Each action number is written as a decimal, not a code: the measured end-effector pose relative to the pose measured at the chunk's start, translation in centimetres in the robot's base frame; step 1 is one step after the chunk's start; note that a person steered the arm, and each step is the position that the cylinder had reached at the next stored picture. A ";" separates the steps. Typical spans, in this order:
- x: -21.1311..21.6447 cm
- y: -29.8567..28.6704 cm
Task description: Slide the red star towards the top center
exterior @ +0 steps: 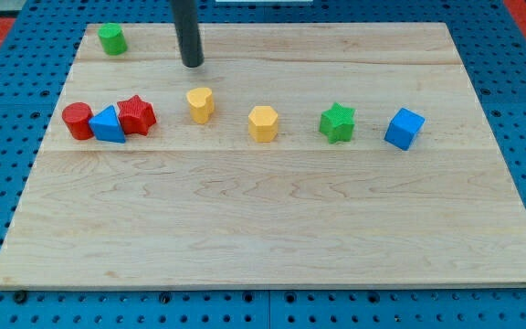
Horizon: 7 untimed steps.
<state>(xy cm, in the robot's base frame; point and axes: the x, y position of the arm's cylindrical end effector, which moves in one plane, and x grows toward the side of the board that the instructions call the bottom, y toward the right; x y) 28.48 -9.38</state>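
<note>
My tip stood near the tabletop's top, above the yellow heart and up-right of the red star; no jaws existed to report. The star sat at the left, touching a blue triangle beside a red cylinder. Rightward lay a yellow hexagon, green star, blue cube; a green block sat top-left.

Rod upper part cut off by view's top; board bottom corners in view.
</note>
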 end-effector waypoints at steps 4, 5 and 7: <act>3.7 0.0; 4.0 -1.6; 6.6 -8.4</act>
<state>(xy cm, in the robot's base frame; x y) 35.12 -17.78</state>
